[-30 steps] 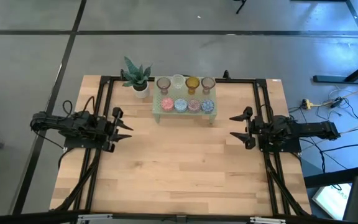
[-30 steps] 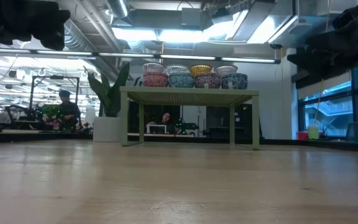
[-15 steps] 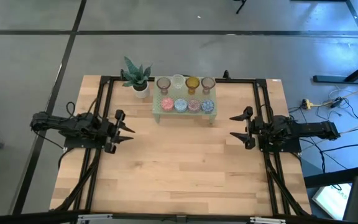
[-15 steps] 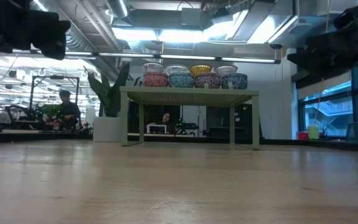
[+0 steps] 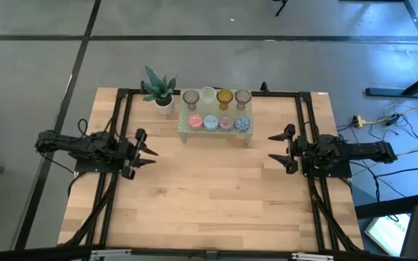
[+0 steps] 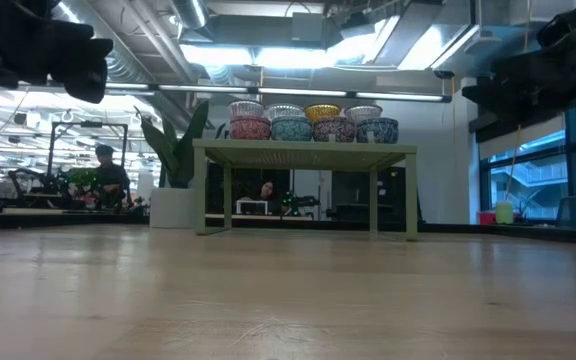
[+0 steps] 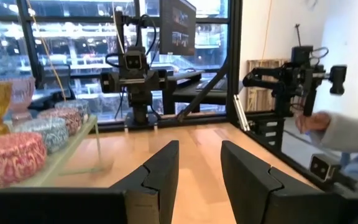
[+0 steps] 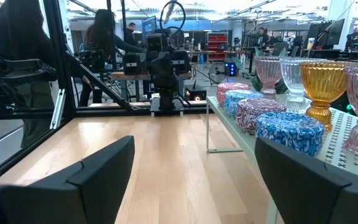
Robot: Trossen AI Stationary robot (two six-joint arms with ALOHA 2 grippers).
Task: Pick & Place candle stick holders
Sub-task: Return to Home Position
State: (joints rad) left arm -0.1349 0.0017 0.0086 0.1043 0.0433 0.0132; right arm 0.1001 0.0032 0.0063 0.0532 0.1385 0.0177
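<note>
Change noted: over the last second the left gripper (image 5: 145, 148) has eased a little toward the middle of the surface (image 5: 209, 199) and then stopped. The half-second-old views and the present ones show no further difference. The right gripper (image 5: 273, 147) has not moved in that time and sits at the right side, facing the left one across the wood. The left fingers stand a narrow gap apart and hold nothing. The right fingers are spread wide and are likewise empty. The eight candle stick holders (image 5: 210, 122) all stand on the pale green stand (image 5: 216, 134) at the far side of the surface, just beside the potted plant (image 5: 158, 88). Four stemmed glass cups form the back row and four speckled ones the front row, and none has shifted. Both grippers are well apart from the stand. Assessment: placement appears finished, with no holder visible elsewhere on the surface. The left arm's small movement reads as the end of its withdrawal to rest.
</note>
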